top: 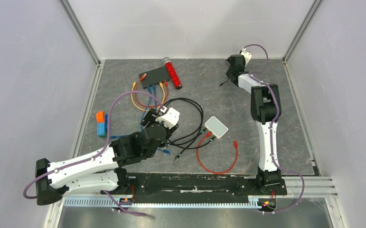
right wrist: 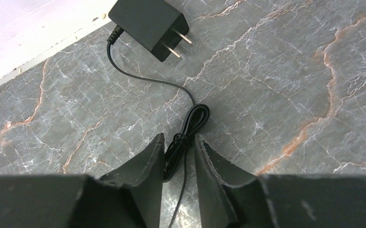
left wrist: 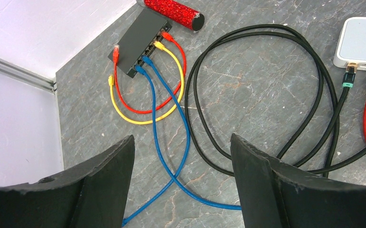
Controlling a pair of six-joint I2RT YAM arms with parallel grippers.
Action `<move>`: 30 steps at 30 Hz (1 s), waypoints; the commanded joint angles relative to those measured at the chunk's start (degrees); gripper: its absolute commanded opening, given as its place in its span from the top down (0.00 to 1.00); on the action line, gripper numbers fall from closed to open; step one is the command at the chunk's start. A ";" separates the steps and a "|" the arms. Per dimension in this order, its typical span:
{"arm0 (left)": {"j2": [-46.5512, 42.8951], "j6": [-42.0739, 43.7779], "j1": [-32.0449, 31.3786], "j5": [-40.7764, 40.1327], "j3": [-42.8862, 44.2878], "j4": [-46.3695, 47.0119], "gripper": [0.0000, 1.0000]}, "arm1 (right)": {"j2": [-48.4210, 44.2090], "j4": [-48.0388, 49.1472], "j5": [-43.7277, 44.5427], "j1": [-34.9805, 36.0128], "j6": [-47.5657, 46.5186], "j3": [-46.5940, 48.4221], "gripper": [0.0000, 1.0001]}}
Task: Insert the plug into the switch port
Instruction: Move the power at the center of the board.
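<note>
While my left jaws hang spread wide above the grey stone-patterned counter [left wrist: 266, 95] — nothing between them — the flat black rectangular switch box [left wrist: 140, 40] lies ahead at the far left. Its row of small square ports [left wrist: 150, 50] faces me, thin blue cables [left wrist: 154, 114] plugged in. My right jaws, well apart at the far right corner, stand narrowly around a bundled thin black cord [right wrist: 177, 142] — whether they pinch it, I cannot tell.

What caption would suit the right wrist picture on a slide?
Right gripper straddling the bundled cord of a black power adapter lying on the grey mat.
</note>
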 commanded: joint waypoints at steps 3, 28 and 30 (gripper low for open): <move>-1.85 1.89 -0.25 0.23 0.20 2.19 0.22 | -3.21 -7.20 4.14 -0.20 -4.20 -1.57 0.83; -9.66 -2.60 -0.45 5.20 1.13 -0.09 0.24 | -66.10 -0.57 -7.63 -12.66 25.75 -80.02 0.88; -10.12 -2.42 -0.45 5.27 1.04 0.01 0.25 | -68.58 -0.71 -8.86 -11.94 27.85 -81.01 0.77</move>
